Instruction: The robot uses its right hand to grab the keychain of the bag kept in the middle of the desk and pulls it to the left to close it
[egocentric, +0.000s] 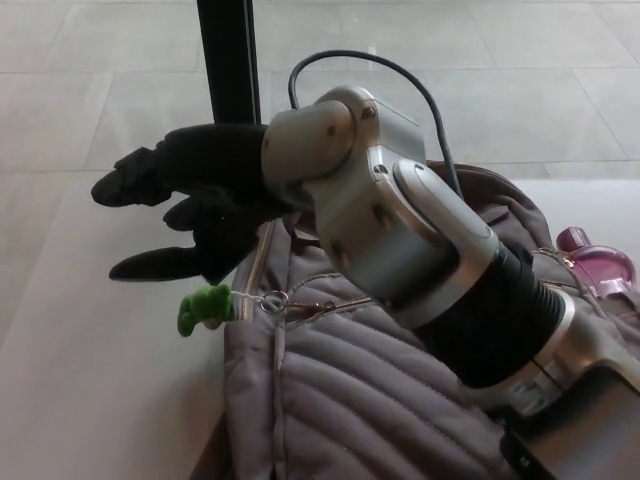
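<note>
Right robot hand (195, 215): black, fingers spread, holding nothing; you see it poised just above the keychain.
Keychain (205, 308): green, on a metal ring, hanging at the bag's left edge.
Bag (350, 390): grey, quilted, resting on the white counter (90, 400).
Left robot hand: outside your view.

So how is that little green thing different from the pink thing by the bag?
The green charm hangs from a ring at the left end of the bag; the pink thing sits at its right, partly hidden. The green charm looks matte, the pink thing glossy. Both are small.
</note>
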